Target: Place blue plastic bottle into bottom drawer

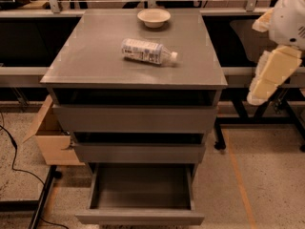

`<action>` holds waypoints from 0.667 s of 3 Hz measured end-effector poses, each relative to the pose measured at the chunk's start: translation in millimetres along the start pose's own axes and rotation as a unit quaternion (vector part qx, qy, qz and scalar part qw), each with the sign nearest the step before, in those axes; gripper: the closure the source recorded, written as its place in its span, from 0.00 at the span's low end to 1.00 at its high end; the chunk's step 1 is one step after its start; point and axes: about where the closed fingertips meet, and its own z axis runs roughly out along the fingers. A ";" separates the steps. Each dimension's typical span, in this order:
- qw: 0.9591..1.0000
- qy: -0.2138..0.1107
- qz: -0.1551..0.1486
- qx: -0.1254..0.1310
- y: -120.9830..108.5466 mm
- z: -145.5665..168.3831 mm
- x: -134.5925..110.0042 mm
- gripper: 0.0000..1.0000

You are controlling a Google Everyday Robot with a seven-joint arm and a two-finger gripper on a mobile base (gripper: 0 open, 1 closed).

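Note:
The blue plastic bottle [148, 51] is a clear bottle with a whitish label and white cap. It lies on its side on top of the grey cabinet [95, 66], cap pointing right. The bottom drawer [140, 217] is pulled open at the cabinet's foot and looks empty. My gripper [267, 82], with cream-coloured fingers, hangs in the air to the right of the cabinet. It is higher than the cabinet's top edge, well apart from the bottle, and holds nothing.
A shallow cream bowl [153, 17] stands at the back of the cabinet top. The two upper drawers [136, 118] stand slightly out. A cardboard box [50, 137] sits on the floor to the left. Black table frames stand behind and to the right.

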 end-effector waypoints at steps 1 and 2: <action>1.000 -0.026 0.009 0.006 -39.3 15.2 -16.3 0.00; 0.997 -0.068 0.027 0.016 -81.6 36.1 -38.7 0.00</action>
